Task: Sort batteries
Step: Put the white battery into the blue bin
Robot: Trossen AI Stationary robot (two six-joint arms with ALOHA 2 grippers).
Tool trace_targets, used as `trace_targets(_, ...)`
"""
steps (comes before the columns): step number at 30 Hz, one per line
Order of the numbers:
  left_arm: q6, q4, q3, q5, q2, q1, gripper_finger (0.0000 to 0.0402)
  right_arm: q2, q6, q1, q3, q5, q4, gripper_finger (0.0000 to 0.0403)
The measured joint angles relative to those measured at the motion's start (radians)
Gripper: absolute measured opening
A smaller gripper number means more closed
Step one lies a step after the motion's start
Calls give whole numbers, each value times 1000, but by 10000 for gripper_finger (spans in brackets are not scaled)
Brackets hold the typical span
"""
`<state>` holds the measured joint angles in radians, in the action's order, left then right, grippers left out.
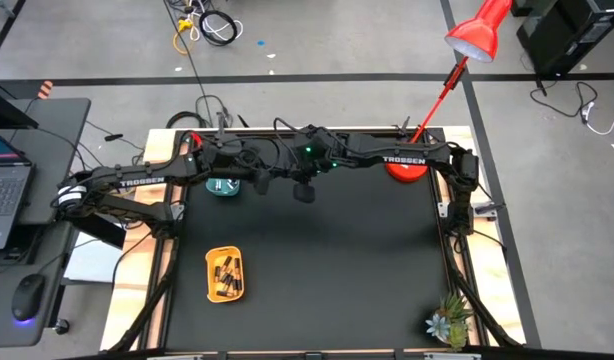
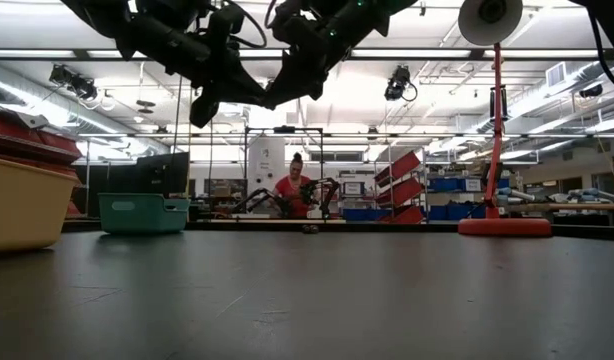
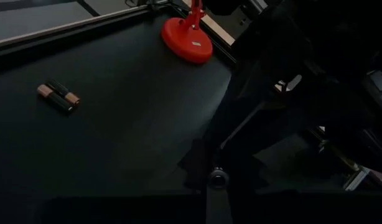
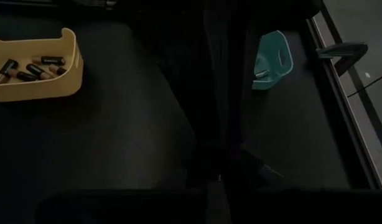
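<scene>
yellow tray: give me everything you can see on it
The yellow tray is a small rounded-corner rectangular bin, plastic by its look, with upright walls and an open top. It sits flat on the dark table mat, on the left arm's side, near the front-left. Several dark batteries with copper-coloured ends lie loose on its floor, in mixed directions. Neither gripper touches it; both arms are raised near the table's far edge. The teal tray stands apart from it, farther back.

Robotics lab or workshop, grey concrete floor (image 1: 317, 60) with loose cables (image 1: 212, 25), black worktop (image 1: 317, 270), laptop (image 1: 2, 190) on a side desk, strip lights, shelving with storage bins (image 2: 407, 195), a person (image 2: 293, 190) at another robot rig behind.
</scene>
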<state>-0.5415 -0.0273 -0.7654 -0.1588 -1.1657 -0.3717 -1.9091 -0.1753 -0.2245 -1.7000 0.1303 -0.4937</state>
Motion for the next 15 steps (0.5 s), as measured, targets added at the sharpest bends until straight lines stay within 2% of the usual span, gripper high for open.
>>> trace_targets(4,1,-3,0,-1,0,0,31,0,1,0,0,0,-11,64)
trace_targets(10,-1,-84,5,12,24,-12,31,4,4,-7,-4,0,-64,122)
trace_targets(13,8,-204,4,17,67,-32,31,4,3,-11,-4,-21,-99,146)
trace_targets(15,13,-312,4,62,95,-45,31,4,8,-15,-3,-46,-120,157)
